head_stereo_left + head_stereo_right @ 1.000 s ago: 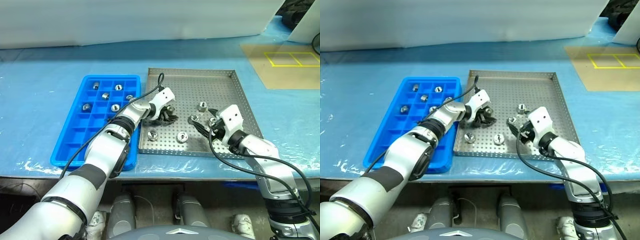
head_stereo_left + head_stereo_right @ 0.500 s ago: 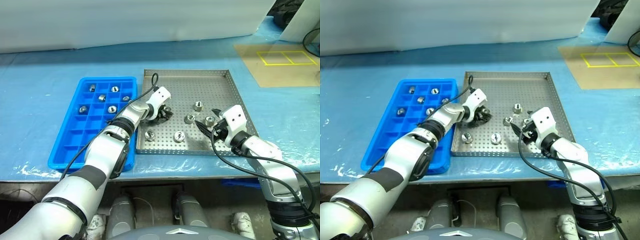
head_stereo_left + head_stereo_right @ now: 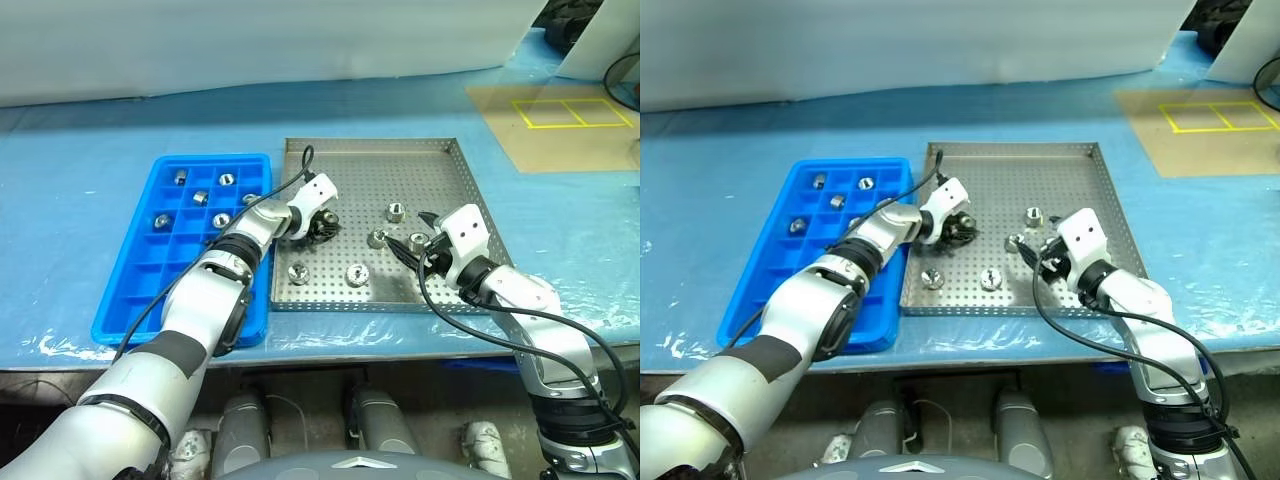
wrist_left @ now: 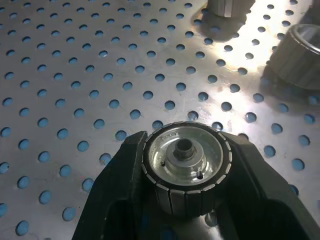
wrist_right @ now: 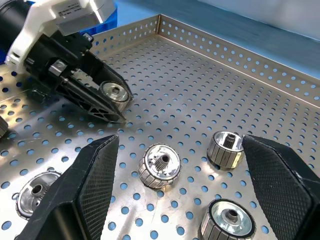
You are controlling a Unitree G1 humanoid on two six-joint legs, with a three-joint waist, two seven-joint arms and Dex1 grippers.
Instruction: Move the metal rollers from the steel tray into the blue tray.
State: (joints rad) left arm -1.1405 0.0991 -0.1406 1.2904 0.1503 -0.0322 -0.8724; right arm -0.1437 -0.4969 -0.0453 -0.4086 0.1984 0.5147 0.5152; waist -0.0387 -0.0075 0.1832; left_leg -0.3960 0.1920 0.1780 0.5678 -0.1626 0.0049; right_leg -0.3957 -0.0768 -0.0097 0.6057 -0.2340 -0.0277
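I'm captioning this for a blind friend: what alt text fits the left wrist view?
Two black fingers grip a ridged metal roller just above the perforated floor of the steel tray. Two more rollers sit further off.

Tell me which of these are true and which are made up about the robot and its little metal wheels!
1. The left gripper is shut on a metal roller. True.
2. The right gripper is holding a roller too. False: its fingers stand wide open, with loose rollers on the steel tray between and in front of them.
3. The blue tray already has some rollers in it. True: several sit in its far compartments.
4. The blue tray lies to the robot's right of the steel tray. False: it lies to the left.
5. The steel tray has a smooth solid floor. False: its floor is full of small holes.
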